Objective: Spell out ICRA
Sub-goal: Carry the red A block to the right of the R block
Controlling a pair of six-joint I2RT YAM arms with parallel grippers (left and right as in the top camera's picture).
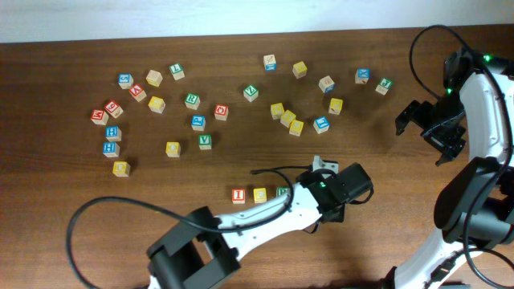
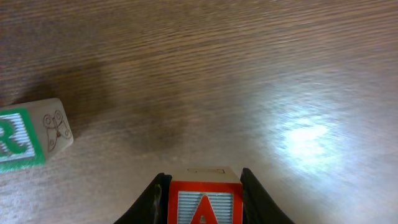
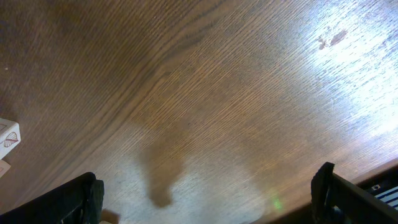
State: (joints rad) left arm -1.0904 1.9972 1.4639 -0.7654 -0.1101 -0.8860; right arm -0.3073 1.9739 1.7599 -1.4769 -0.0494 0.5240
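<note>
Right now my left pincer [image 2: 202,178] is pinching the A block [image 2: 203,204], which sits at six o'clock in the left wrist view, squeezed between my two black fingers [image 2: 153,198] with one pressed on each side. It is a small wooden cube with a pale top edge, and the face towards me has a red border, a white hatched panel and a red letter A. It is clear of the table [image 2: 249,74]. At about ten o'clock from it, well apart, the R block [image 2: 22,140] stands on the tabletop. Its face has a green border, and its bare wood side carries a thin line drawing. The table is dark brown wood with a fine grain and a bright patch of glare at three o'clock. From overhead, a red-faced block [image 1: 238,195] and a yellow-faced block [image 1: 259,194] lie side by side at six o'clock, their letters too small to read. My arm covers what lies next to them. My right pincer [image 3: 205,198] is spread wide over bare wood, holding nothing.
</note>
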